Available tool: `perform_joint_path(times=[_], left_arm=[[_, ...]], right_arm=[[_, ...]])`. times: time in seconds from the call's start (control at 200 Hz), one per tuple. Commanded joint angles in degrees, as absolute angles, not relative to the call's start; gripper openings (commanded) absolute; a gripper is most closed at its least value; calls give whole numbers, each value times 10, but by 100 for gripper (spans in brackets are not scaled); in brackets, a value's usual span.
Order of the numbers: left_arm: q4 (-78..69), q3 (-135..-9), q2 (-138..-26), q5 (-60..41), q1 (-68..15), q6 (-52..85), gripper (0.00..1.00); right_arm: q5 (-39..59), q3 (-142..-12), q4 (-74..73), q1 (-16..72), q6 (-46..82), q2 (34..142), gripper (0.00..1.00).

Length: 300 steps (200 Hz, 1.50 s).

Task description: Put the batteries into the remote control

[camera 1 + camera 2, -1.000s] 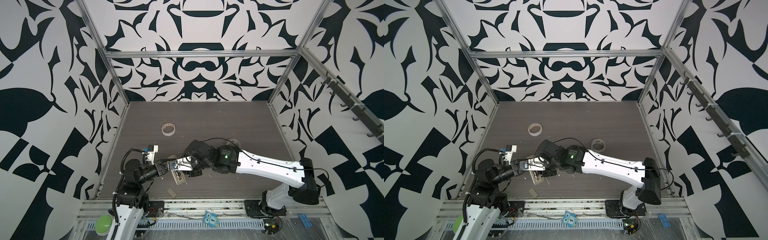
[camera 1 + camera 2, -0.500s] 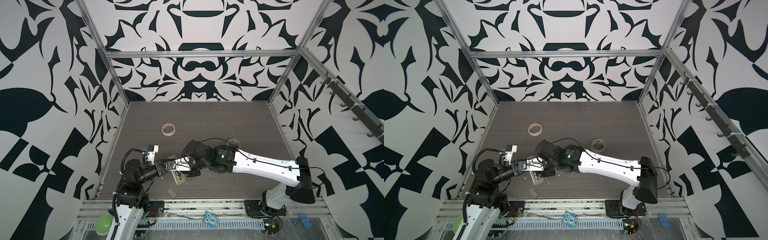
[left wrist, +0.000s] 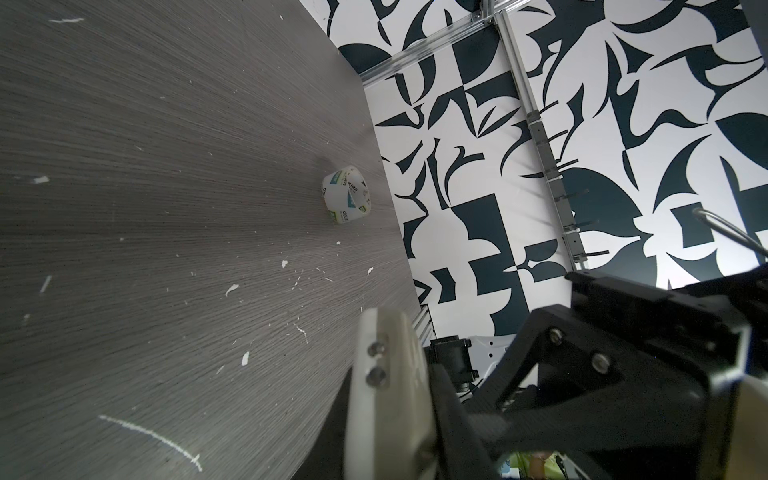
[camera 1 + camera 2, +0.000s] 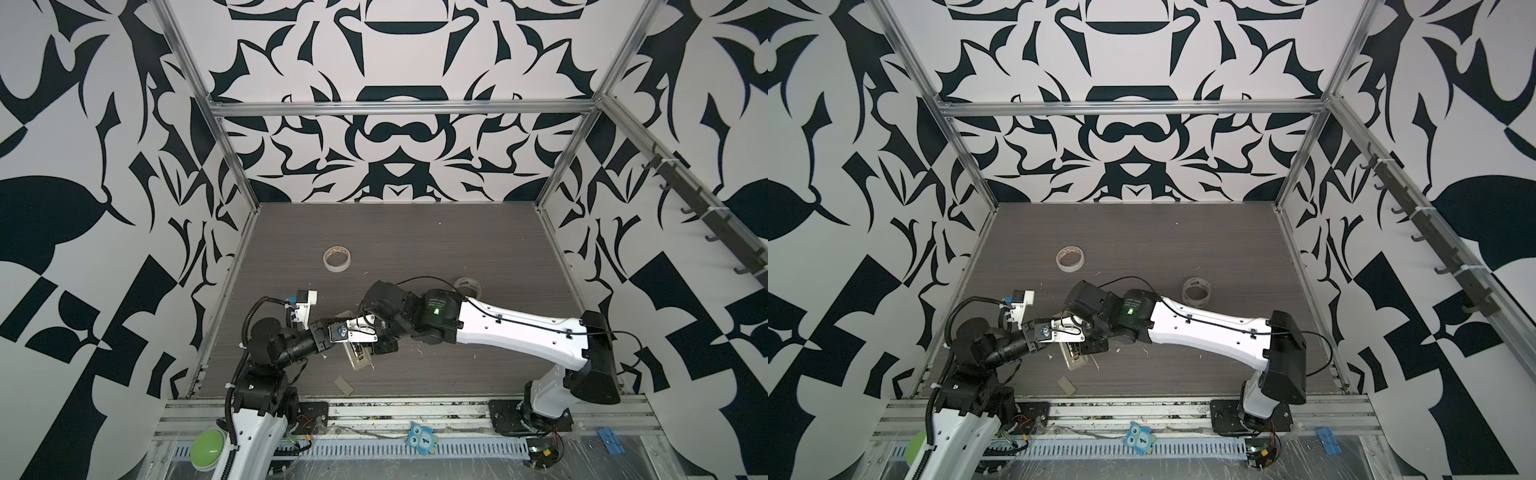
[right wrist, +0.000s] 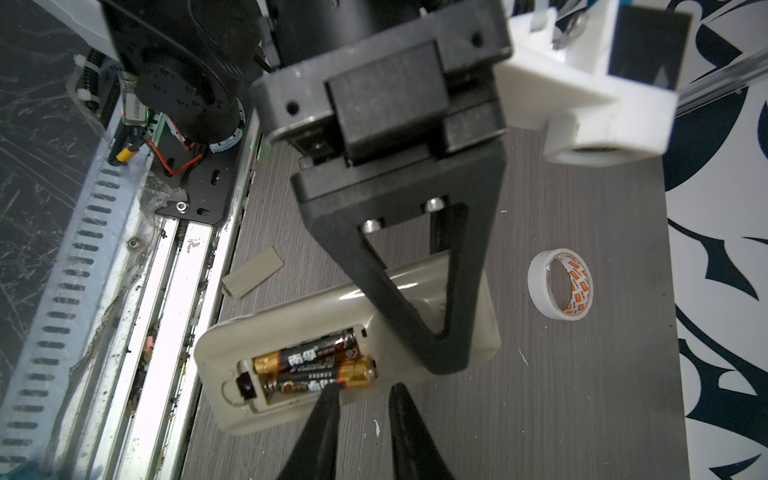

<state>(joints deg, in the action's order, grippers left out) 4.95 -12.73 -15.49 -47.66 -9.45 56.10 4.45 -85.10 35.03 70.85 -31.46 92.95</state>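
Beige plastic, back upward: the remote control (image 5: 291, 320) is held by the left gripper above the table (image 5: 561, 415) near the front rail (image 5: 195, 270). Its compartment is uncovered and both batteries (image 5: 320, 357) lie in it side by side, their length running along the remote's own length. You will note that the battery nearer the right gripper (image 5: 365, 390) looks to ride a little higher than its neighbour; I judge it not fully seated.

Right gripper: fingers a narrow gap apart, nothing between them, one fingertip (image 5: 326, 403) touching that battery's flank. It stands right at the compartment end, so this arm is the nearer one for the coming press. In my judgement that press should go straight down, across the battery's axis.

Left gripper (image 5: 449, 365): fingers closed on the remote toward the end away from the compartment. It appears to be steadying the remote.

The compartment cover (image 5: 253, 272) lies loose on the table below the remote, on the rail side. A tape roll (image 5: 561, 291) lies well apart on the opposite side. A second roll (image 4: 1196, 291) sits beyond the right arm in a top view.

Table: grey wood-grain, flecked with white scraps. Enclosure: black-and-white patterned panels on aluminium framing.
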Motion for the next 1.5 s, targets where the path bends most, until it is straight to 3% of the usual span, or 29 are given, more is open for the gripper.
perform_joint_path(times=[0.0, 1.495], left_arm=[[31, -135, -154, -483, -98, 560, 0], [27, -136, -161, -486, -98, 560, 0]], right_arm=[[55, -876, 354, 705, -310, 923, 25], [65, -901, 373, 704, -308, 955, 25]])
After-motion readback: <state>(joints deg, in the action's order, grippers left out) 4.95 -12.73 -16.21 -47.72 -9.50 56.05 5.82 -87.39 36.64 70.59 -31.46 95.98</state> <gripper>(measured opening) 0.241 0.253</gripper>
